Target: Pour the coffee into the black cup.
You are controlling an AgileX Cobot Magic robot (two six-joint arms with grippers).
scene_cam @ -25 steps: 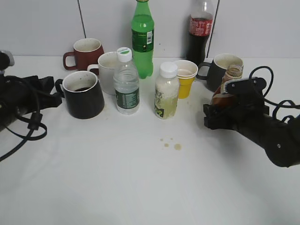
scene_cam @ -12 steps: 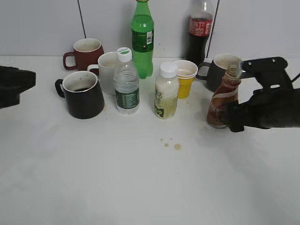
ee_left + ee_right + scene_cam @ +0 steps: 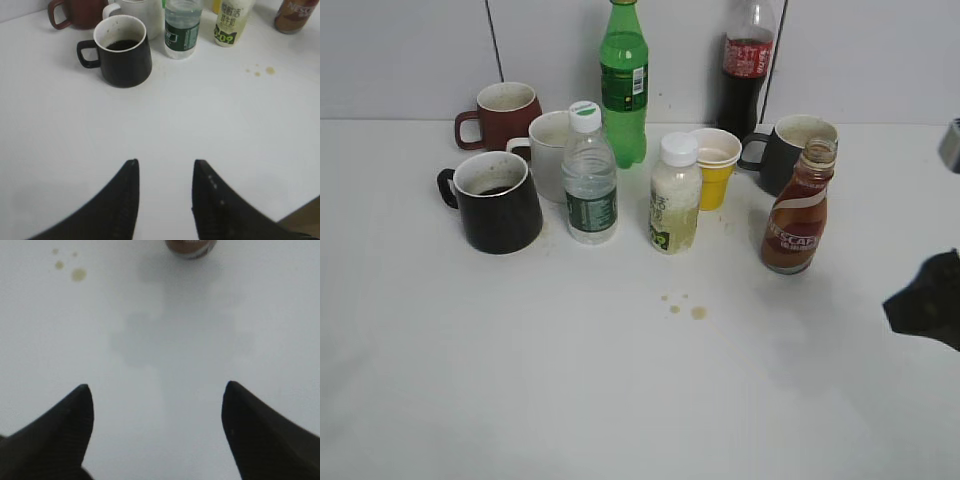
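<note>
Coffee bottle [image 3: 797,217]: upright on desk [image 3: 620,380], uncapped, standing free. Black cup [image 3: 500,201]: upright, far left of it. Right tool [image 3: 157,410] spread wide, empty; left tool [image 3: 164,172] parted, empty.

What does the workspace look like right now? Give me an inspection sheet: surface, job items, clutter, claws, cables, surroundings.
Surface: white table, small brown drips near the middle.
Job's things: coffee bottle upright, uncapped, standing free at right; black cup at left, handle to the left, dark liquid in the bottom.
Clutter: maroon mug, white mug, water bottle, green bottle, pale drink bottle, yellow cup, cola bottle, dark grey mug.
Claws: left claw open, empty, over bare table; right claw open wide, empty, short of the coffee bottle.
Cables: nothing seen.
Surroundings: pale panelled wall behind.
</note>
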